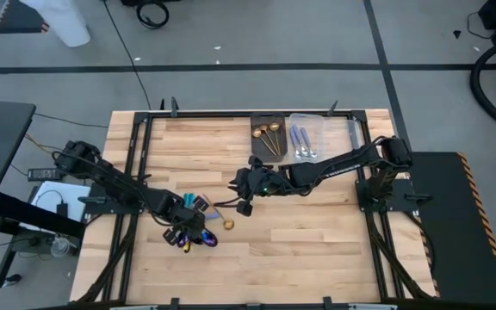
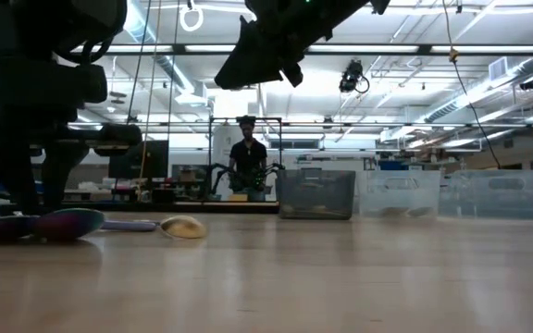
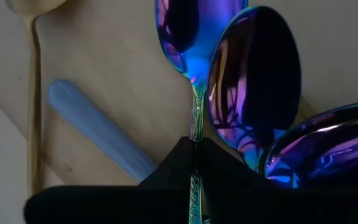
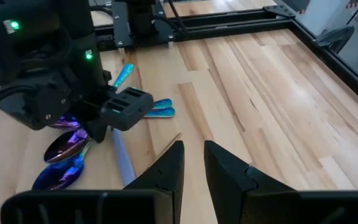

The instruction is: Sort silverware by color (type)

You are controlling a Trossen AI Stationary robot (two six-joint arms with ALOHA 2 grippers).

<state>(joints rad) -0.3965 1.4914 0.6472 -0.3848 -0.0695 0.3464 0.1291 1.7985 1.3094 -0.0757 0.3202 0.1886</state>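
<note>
The silverware lies in a loose heap at the table's near left. It holds iridescent purple spoons (image 3: 253, 74), teal pieces (image 4: 160, 109), a pale blue handle (image 3: 98, 134) and a gold spoon (image 1: 228, 225). My left gripper (image 1: 182, 230) stands over the heap, pointing steeply down, shut on one purple spoon (image 3: 188, 31). My right gripper (image 4: 193, 155) hangs above the table just right of the heap. Its fingers are a little apart with nothing between them. My left gripper pinches the purple spoon's handle (image 3: 196, 127) between its two fingers, a short way below the bowl. The fingers come from above, pointing steeply down. The spoon lies flat on the table among the other purple spoons, bowl pointing away from the fingers.
At the far edge a dark tray (image 1: 257, 120) holds gold spoons. Beside it a clear tray (image 1: 317, 122) holds pale blue and silver pieces. Bare wood spreads over the table's near right. A person (image 2: 248, 162) stands in the room far behind the table.
</note>
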